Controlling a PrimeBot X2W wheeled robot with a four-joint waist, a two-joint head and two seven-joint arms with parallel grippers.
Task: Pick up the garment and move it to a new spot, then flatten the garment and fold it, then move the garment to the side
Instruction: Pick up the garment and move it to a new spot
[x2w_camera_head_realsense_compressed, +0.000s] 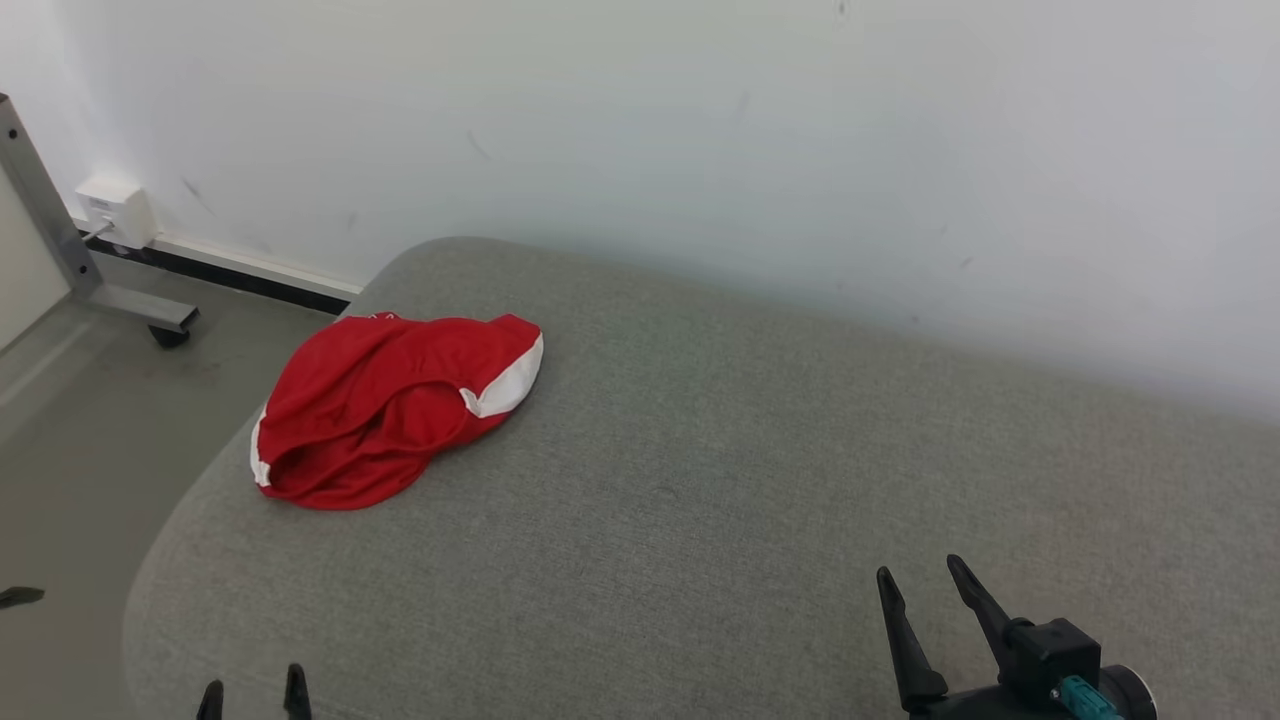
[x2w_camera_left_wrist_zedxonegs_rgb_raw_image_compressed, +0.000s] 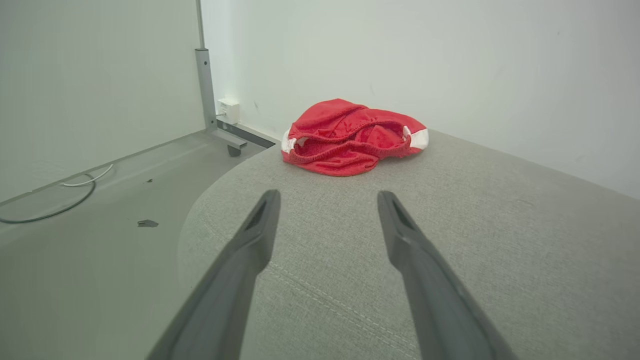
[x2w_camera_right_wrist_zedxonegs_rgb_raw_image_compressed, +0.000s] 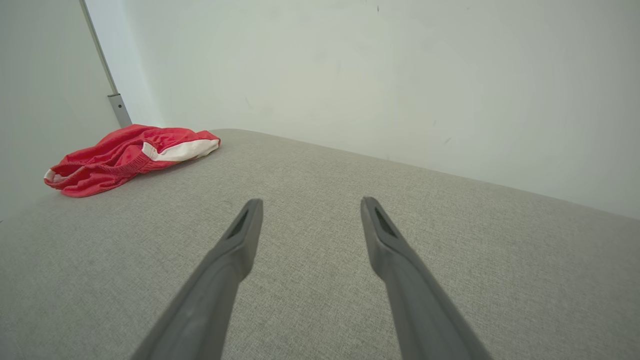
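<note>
Left claw and right claw gape empty, away from garment.

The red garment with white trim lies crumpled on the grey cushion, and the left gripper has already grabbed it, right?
Not quite. The red garment does lie crumpled on the grey cushion, but the left gripper is open and short of it, touching nothing; the left wrist view shows this.

Bare grey cushion all the way to the red garment; wall close behind.
</note>
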